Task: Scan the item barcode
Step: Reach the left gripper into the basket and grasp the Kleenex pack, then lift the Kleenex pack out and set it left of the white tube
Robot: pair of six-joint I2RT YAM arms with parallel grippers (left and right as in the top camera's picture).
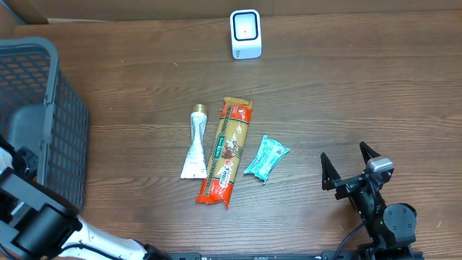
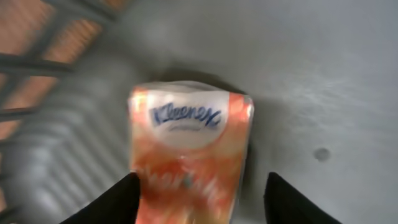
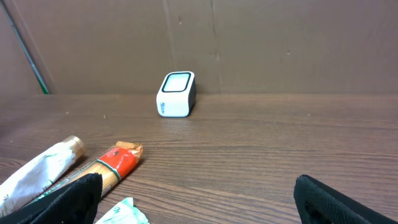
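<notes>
Kleenex pack [image 2: 189, 149] lies between the left tool's [image 2: 200, 190] spread fingers; ungripped.

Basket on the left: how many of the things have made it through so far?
One looks done: a Kleenex pack lies on the basket floor, the left fingers open either side of it. Nothing is in hand; the right fingers are open and empty too. Left: the tube, pasta pack and teal packet on the table, away from the scanner.
</notes>
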